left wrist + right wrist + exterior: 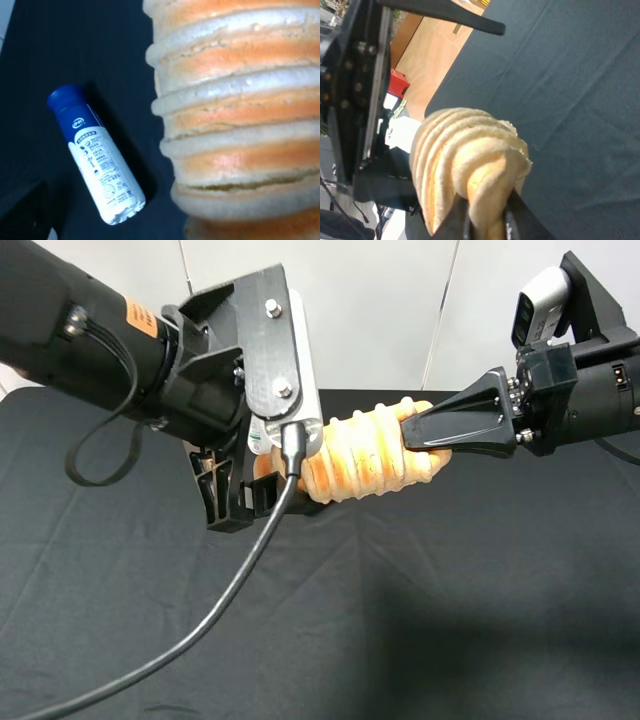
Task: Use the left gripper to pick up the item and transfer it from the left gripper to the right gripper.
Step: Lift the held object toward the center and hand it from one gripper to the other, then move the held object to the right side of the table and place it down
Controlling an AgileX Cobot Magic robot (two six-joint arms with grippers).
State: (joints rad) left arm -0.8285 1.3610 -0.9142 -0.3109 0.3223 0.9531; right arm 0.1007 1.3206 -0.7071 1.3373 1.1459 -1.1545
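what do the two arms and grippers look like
Both arms are black. The left gripper has broad screwed jaw plates, an orange sticker and a dangling black cable. The right gripper has tapered pointed fingers and a grey-white camera block.

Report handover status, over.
Left pincer open, flanking the loaf. Right pincer shut on loaf, holding it aloft. Blue-capped bottle standing below, apart.

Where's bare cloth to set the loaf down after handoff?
Bare cloth front right, below the right gripper; smaller patch left of the cable. Crowded where the left gripper meets the loaf; a blue-capped bottle stands on the cloth below.
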